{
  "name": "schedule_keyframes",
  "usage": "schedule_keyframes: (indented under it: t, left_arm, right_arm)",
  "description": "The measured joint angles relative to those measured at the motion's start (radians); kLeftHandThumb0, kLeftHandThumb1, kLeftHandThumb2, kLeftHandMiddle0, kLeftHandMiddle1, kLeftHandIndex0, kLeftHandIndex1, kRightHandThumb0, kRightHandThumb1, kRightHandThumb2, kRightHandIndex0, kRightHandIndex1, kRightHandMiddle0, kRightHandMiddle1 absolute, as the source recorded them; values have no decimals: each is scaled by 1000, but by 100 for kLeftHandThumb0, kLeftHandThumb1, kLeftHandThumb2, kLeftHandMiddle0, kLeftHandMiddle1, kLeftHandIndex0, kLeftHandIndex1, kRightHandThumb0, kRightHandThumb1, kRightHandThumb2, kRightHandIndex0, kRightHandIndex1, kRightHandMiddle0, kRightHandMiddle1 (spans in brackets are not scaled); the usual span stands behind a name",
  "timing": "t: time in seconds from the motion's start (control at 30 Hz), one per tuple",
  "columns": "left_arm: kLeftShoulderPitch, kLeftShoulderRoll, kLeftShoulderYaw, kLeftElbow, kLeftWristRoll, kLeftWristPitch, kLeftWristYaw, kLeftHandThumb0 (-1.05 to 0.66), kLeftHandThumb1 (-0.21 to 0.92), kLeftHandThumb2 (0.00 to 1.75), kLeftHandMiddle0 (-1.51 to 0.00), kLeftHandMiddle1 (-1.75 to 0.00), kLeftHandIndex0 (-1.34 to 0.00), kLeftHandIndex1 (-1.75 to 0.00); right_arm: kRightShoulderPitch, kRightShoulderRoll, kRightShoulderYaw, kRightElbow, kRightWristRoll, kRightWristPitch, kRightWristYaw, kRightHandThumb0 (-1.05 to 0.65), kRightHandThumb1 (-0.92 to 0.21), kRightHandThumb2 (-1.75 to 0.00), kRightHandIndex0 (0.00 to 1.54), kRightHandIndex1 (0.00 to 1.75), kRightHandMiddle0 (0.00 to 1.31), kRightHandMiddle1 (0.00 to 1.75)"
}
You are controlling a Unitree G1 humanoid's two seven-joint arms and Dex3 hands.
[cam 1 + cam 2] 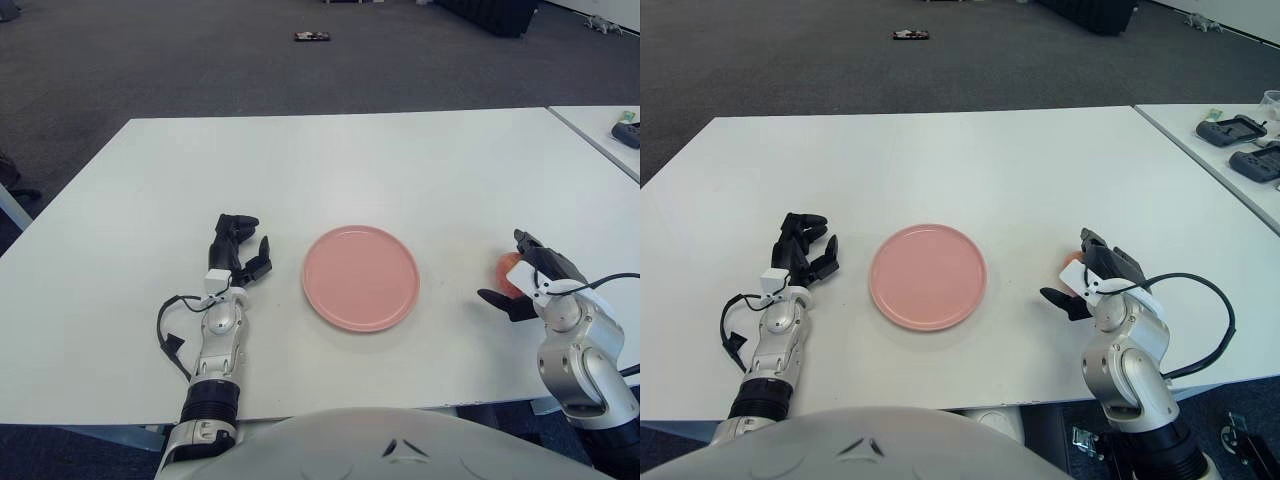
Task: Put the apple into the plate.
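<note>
A round, flat pink plate (360, 277) sits empty near the middle of a white table (330, 160). To its right, well apart from it, a small red apple (509, 270) rests on the table. The robot's right hand (530, 276) has its black fingers (497, 299) cupped around the apple. The left hand (238, 250) shows left of the plate, fingers loosely spread, holding nothing.

A white table (400, 160) fills most of the frame, its far edge running across the upper third. A pink plate (360, 277) is set flat on it just below the centre. An apple (507, 272) is seen at the right of the frame, well apart from the plate, largely hidden.
</note>
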Motion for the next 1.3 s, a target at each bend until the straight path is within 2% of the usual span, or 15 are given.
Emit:
schedule_keyframes:
  t: [0.27,0.3,0.33,0.37,0.4,0.43,0.53,0.63,0.73,0.83,0.87,0.97,1.1,1.23,1.3]
  left_arm:
    - [1,-1,2,-1,-6,-10,0,-1,51,96,-66,-131,-35,-175]
    - [1,-2,2,-1,-6,-12,0,-1,51,96,-66,-131,-35,-175]
    - [1,-2,2,-1,-5,-13,0,-1,51,96,-66,-131,-35,-175]
    - [1,-2,3,-1,-5,-14,0,-1,50,97,-67,-131,-35,-175]
    - [1,-3,3,-1,-5,-15,0,-1,50,97,-67,-131,-35,-175]
    - [1,-4,4,-1,-5,-15,0,-1,49,98,-67,-132,-35,-175]
    - [1,-5,5,-1,-5,-15,0,-1,49,98,-67,-132,-35,-175]
    - [1,-6,6,-1,-5,-16,0,-1,49,98,-67,-132,-35,-175]
    - [1,-8,6,-1,-5,-19,0,-1,49,98,-67,-131,-35,-175]
    - [2,-8,6,-2,-5,-22,0,-1,49,98,-68,-131,-35,-175]
    - [2,-9,7,-2,-5,-22,0,-1,49,98,-68,-130,-35,-175]
    - [4,-10,6,-6,-5,-22,0,0,49,98,-69,-129,-36,-175]
    - [9,-13,6,-14,-5,-21,0,0,48,98,-69,-128,-37,-175]
    - [12,-16,6,-20,-2,-20,8,0,46,101,-70,-129,-38,-175]
    - [12,-16,6,-23,-1,-14,12,-1,45,102,-70,-129,-39,-175]
  right_arm:
    - [0,0,0,0,0,1,0,-82,-35,-93,0,0,0,0]
    - [0,1,0,1,0,0,-1,-75,-32,-99,0,0,0,14]
    - [0,3,-1,6,0,-5,-9,-66,-27,-108,1,1,0,37]
    - [-1,6,-2,16,1,-14,-22,-56,-23,-114,1,22,0,57]
    - [-3,15,-6,38,6,-34,-49,-41,-16,-125,1,59,0,90]
    - [-7,27,-11,66,8,-55,-80,-29,-11,-133,0,88,0,113]
    - [-21,50,-26,135,17,-105,-154,-15,-4,-144,0,130,0,145]
    - [-39,57,-39,198,28,-157,-208,-10,-1,-150,0,157,0,164]
    - [-48,59,-47,240,29,-196,-257,-9,-1,-151,0,169,1,171]
    - [-51,60,-47,261,29,-220,-286,-11,-3,-150,0,173,4,173]
    - [-51,60,-47,266,29,-226,-294,-17,-11,-143,3,173,14,174]
    - [-52,60,-47,283,24,-245,-317,-6,-20,-136,38,174,49,159]
    - [-52,59,-47,297,16,-269,-343,-2,-11,-151,62,175,62,164]
    - [-52,61,-47,319,16,-310,-390,-1,0,-166,83,170,64,172]
    - [-51,65,-48,331,16,-332,-421,0,3,-168,87,168,65,174]
